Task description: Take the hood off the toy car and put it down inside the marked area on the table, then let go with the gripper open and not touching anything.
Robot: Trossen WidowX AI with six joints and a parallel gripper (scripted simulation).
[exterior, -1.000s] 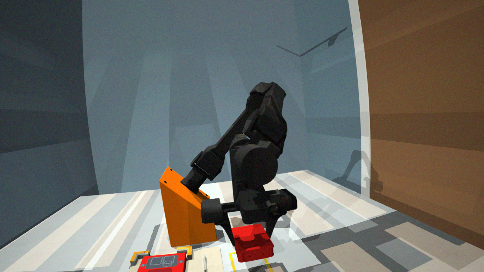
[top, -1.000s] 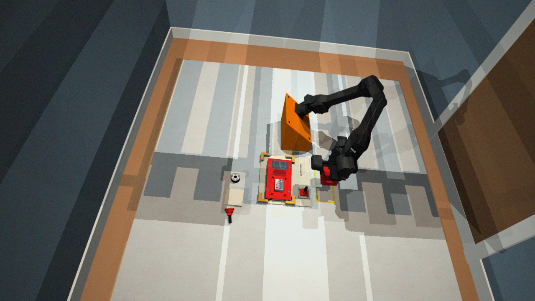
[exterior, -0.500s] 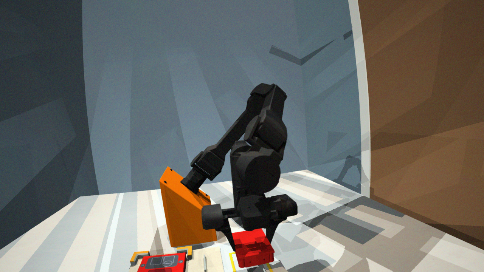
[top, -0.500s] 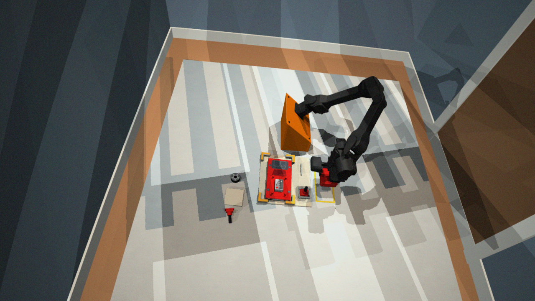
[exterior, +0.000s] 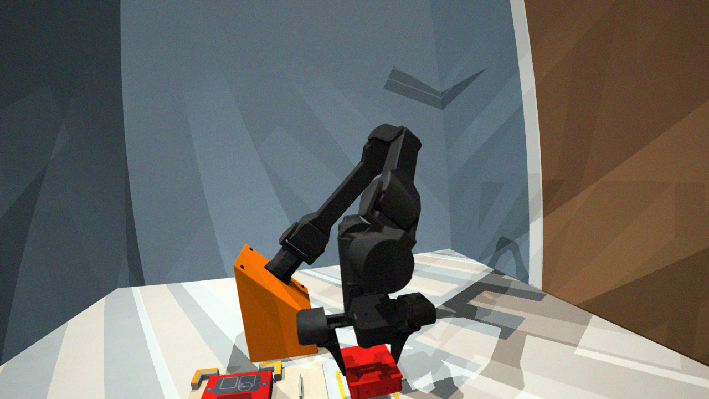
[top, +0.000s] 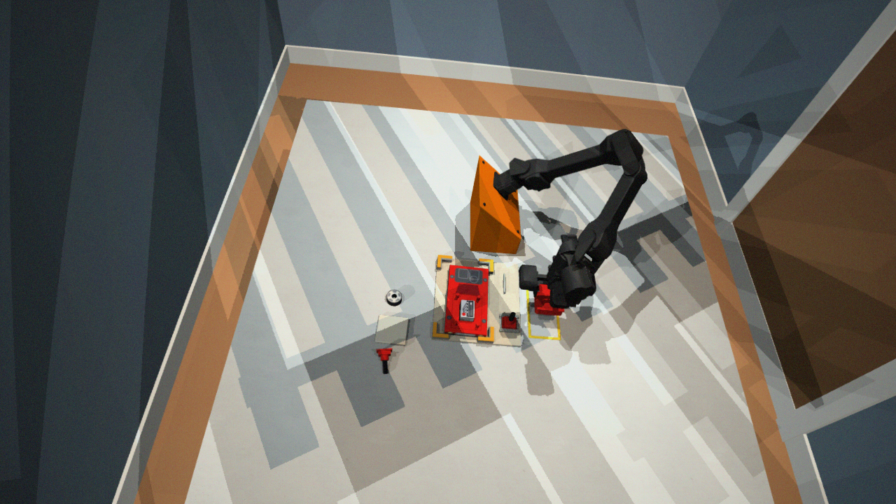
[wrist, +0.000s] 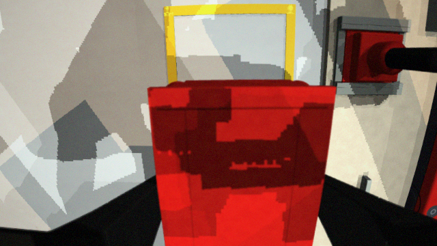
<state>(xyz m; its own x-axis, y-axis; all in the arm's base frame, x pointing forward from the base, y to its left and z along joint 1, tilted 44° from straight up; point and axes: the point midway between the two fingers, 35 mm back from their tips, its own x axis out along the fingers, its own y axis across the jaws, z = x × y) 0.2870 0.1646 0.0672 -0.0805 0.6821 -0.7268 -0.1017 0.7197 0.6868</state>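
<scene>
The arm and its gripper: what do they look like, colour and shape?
The arm is matte black all over, built of chunky, blocky links with rounded joint housings. The gripper has a wide black crossbar and two tapering black fingers. No cables or markings show.
</scene>
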